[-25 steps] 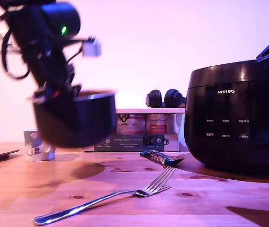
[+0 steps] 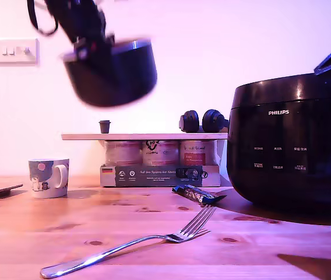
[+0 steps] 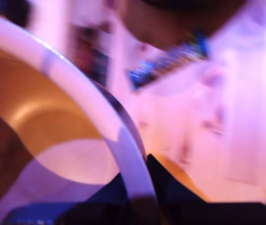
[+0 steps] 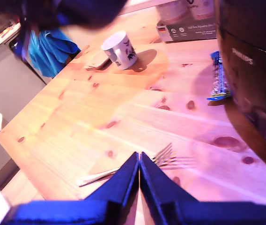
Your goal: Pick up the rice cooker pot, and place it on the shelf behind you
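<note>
My first gripper (image 3: 135, 182) is clenched on the rice cooker pot (image 2: 112, 73). In the first wrist view the thin pale rim runs right between the two dark fingers, one inside the bowl and one outside. In the exterior view the pot hangs in the upper left of the frame, a little blurred and tipped. Its rim is up and its rounded bottom is well clear of everything below. The first arm drops in from the top edge of that view, dark and cabled, and meets the pot at the rim's left side.

The shelf (image 2: 142, 136) sits lower, in the middle of the exterior view, with the pot well above its left stretch.

My second gripper (image 4: 139, 171) is closed, tips pressed together with nothing between them. It points down at a slant over the wooden surface (image 4: 77, 117). The fork (image 4: 163, 157) lies just past its tips, and the mug (image 4: 120, 49) stands farther off.
</note>
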Tool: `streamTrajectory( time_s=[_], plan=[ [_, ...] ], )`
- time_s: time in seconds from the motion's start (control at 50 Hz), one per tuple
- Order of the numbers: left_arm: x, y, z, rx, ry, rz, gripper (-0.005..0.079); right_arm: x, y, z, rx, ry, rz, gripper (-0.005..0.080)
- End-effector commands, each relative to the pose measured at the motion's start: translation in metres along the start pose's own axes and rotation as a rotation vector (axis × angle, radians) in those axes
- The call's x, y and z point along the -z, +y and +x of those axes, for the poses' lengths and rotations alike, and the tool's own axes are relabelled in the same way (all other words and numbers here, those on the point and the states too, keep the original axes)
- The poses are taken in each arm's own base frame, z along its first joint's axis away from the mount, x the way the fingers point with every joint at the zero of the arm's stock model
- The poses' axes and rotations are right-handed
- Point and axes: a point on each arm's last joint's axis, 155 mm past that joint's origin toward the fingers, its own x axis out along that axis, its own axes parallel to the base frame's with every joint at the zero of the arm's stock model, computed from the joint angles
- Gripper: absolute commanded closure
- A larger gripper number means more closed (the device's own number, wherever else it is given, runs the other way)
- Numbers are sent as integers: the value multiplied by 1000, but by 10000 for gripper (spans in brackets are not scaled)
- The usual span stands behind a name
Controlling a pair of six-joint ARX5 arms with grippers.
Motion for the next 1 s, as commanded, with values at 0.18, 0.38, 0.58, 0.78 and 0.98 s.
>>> streamTrajectory(
  time_s=[0.18,0.38,0.58,0.78,0.98],
  plan=[
    [-34,58,2,-98,-104,-27,767,0,11,3,-36,8,-26,765],
    [-46,89,21,-123,-144,-76,767,1,12,3,-41,11,-28,765],
    [-62,118,30,-154,-209,-131,767,1,12,3,-41,11,-28,765],
    [-70,149,33,-194,-293,-218,767,2,12,4,-41,18,-23,765],
    [-72,168,41,-201,-376,-307,767,5,11,4,-39,29,-14,765]
  ],
)
